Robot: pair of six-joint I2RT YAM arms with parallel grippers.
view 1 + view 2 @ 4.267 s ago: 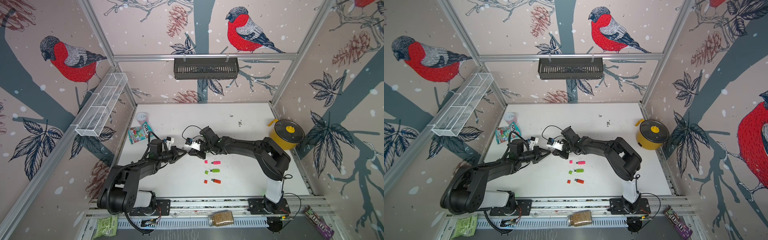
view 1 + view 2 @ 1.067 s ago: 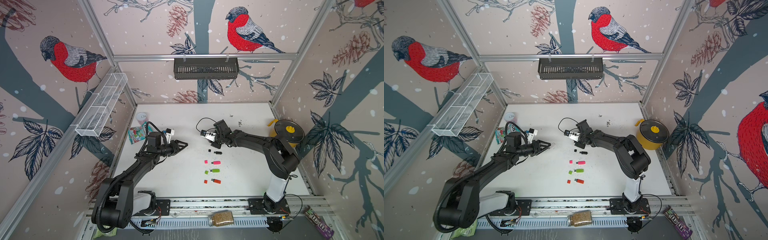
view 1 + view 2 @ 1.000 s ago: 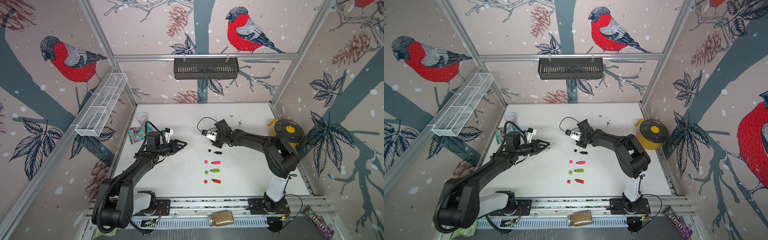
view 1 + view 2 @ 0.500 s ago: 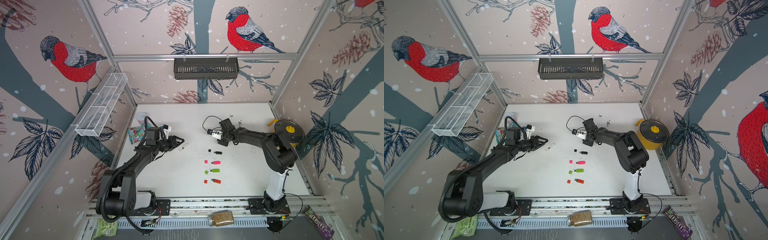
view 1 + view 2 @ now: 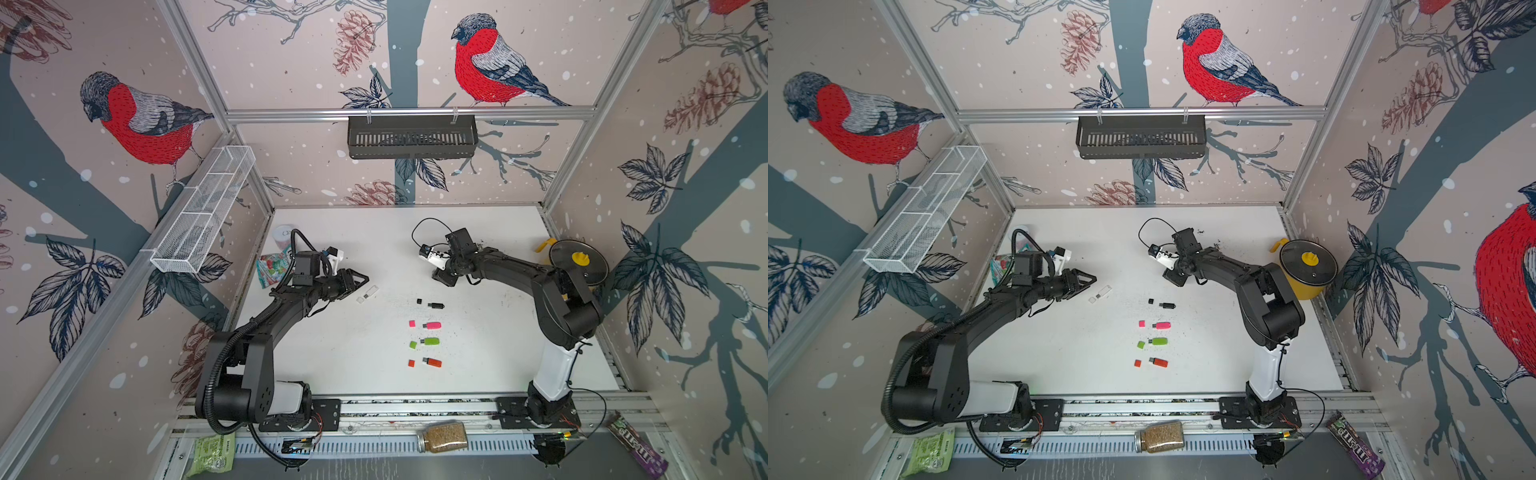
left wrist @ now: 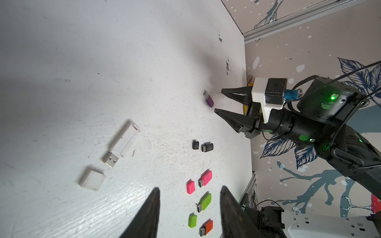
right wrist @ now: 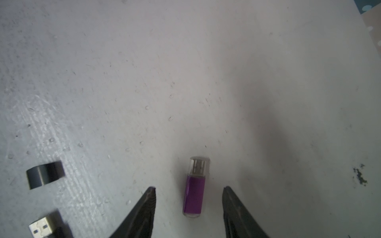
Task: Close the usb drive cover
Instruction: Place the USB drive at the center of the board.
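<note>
Purple usb drive (image 7: 193, 191), free, between right end effector's (image 7: 189, 188) spread jaws

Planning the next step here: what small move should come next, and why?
Probably lower the left gripper, open and empty, onto the white drive: its plug is bare and the white cap lies loose beside it. The purple drive lies capped between the open jaws of the right gripper.

Robot lab cell; aluminium frame (image 5: 409, 113), bird-print walls (image 5: 490, 70), slotted mounting rail (image 5: 415, 406).
</note>
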